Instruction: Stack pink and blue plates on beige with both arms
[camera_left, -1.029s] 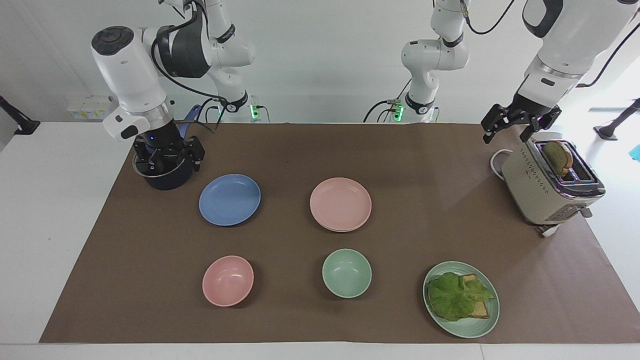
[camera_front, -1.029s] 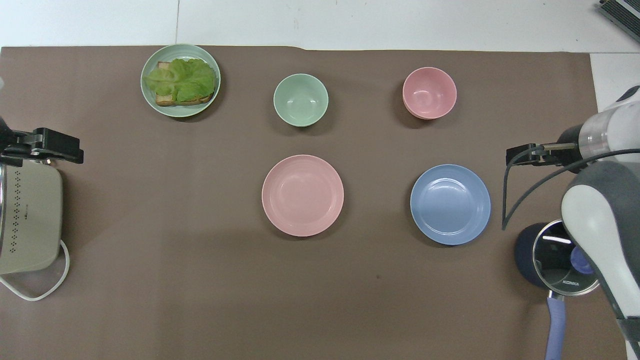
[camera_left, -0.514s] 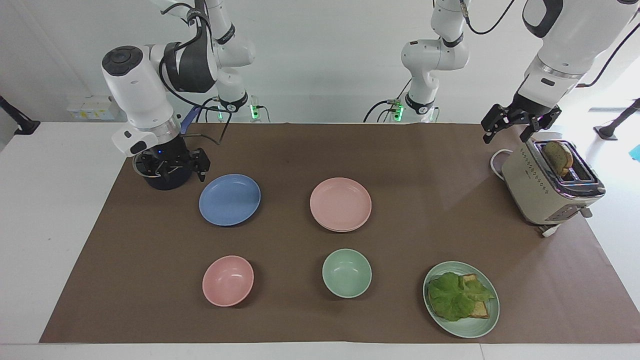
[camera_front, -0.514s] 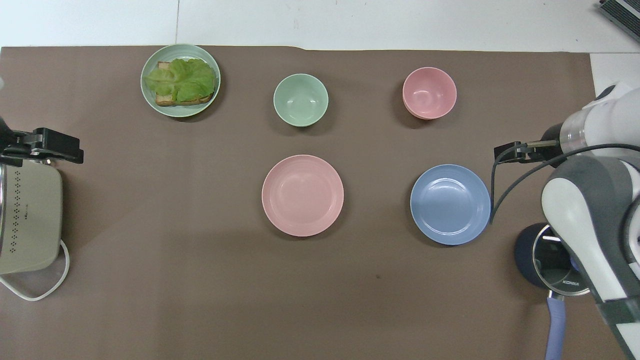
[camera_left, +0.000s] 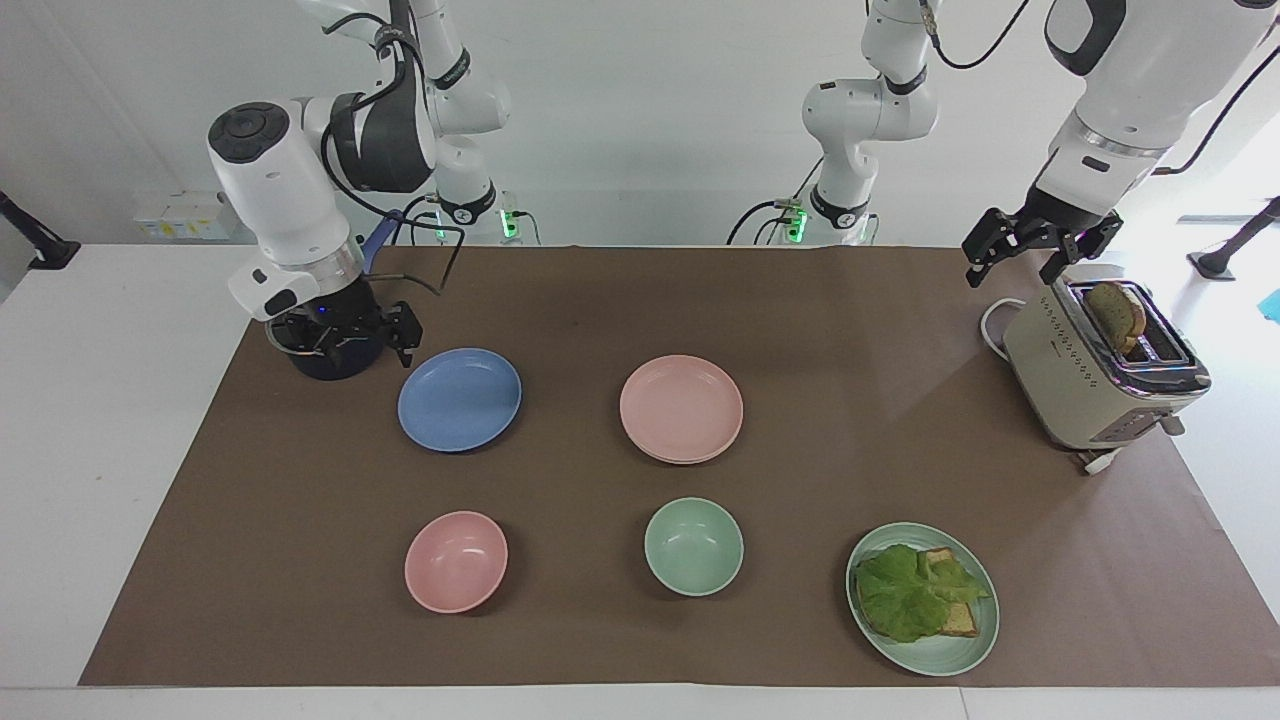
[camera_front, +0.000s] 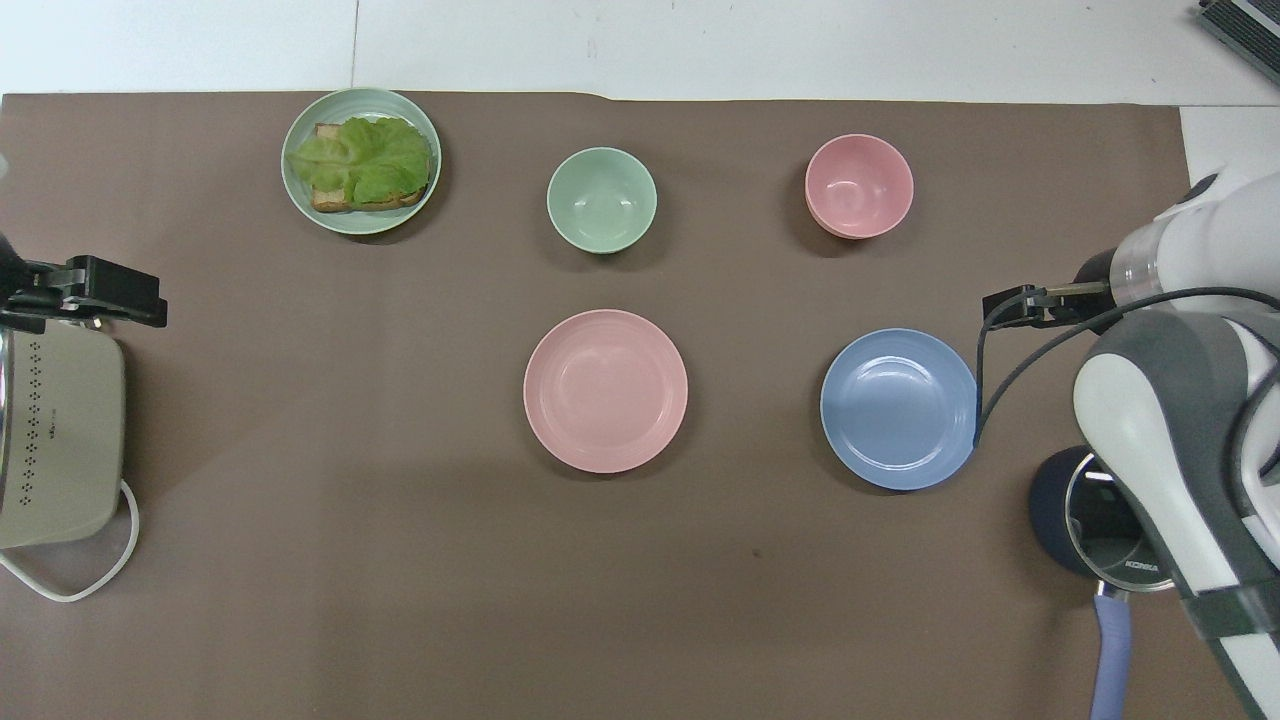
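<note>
a: where are your grippers?

b: my right gripper (camera_left: 345, 335) hangs above the mat by the dark pot (camera_left: 327, 358) near the robots' edge of the desk at my right arm's end, just beside the blue plate (camera_left: 459, 399). its fingers stand apart and hold nothing. my left gripper (camera_left: 1040, 245) hangs over the toaster (camera_left: 1095, 375) at my left arm's end, fingers spread too, empty; that arm waits.

a: and the plates?

b: the blue plate lies flat on the brown mat (camera_left: 600, 300), between the pot and the pink plate (camera_left: 681, 408). the pink plate sits near the middle of the desk, well apart from the blue one. under the pink plate's rim, on the side away from the robots, i see a pale edge of the beige plate (camera_left: 690, 461), so the pink one already lies on it. the blue one is not yet stacked.

a: what else is on the desk?

b: toward the edge away from the robots there are a pink bowl (camera_left: 456, 561), a green bowl (camera_left: 693, 546) and a green plate (camera_left: 935, 655) with lettuce and toast, that last one nearest the corner at my left arm's end. a slice of bread (camera_left: 1117, 314) stands in the toaster's slot.
</note>
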